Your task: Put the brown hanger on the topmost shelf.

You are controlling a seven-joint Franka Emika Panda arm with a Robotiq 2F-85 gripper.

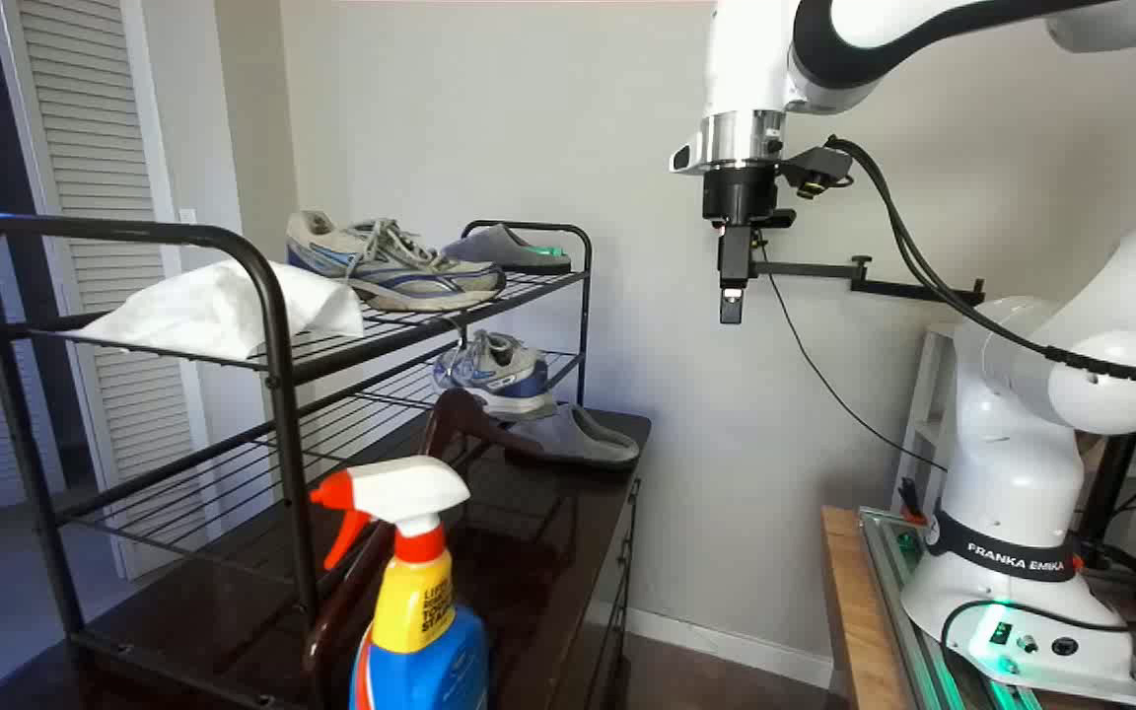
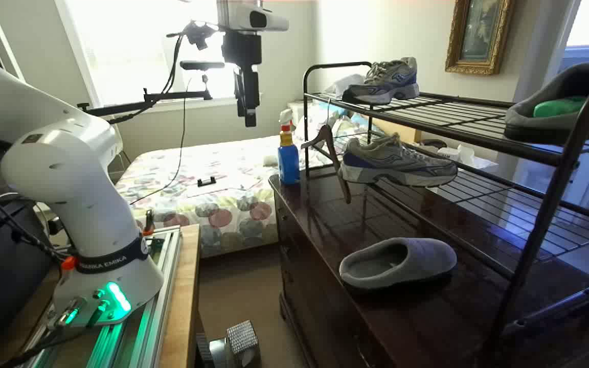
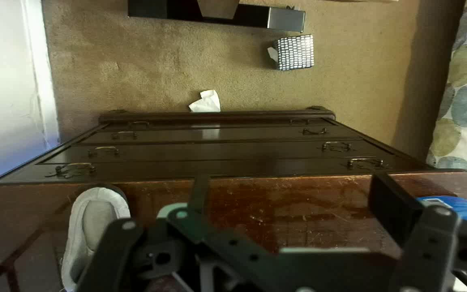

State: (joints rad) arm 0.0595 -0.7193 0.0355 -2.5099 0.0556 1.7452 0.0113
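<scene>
The brown hanger (image 1: 455, 419) hangs by its hook from the front rail of the topmost shelf (image 1: 390, 341) of the black wire rack. In an exterior view its angled arms (image 2: 331, 148) hang below that shelf, beside the sneaker on the lower tier. The spray bottle partly hides it in an exterior view. My gripper (image 1: 731, 306) points down, away from the rack on its front side, apart from the hanger; it shows in both exterior views (image 2: 250, 120). In the wrist view its fingers (image 3: 291, 194) are wide apart with nothing between them. The hanger does not show in the wrist view.
The topmost shelf bears a white cloth-like bag (image 1: 223, 311), a sneaker (image 1: 400, 271) and a grey slipper (image 1: 514, 251). A sneaker (image 2: 399, 161) is on the lower tier. A slipper (image 2: 402, 263) and blue spray bottle (image 2: 288, 161) stand on the dark dresser (image 2: 315, 220) under the rack.
</scene>
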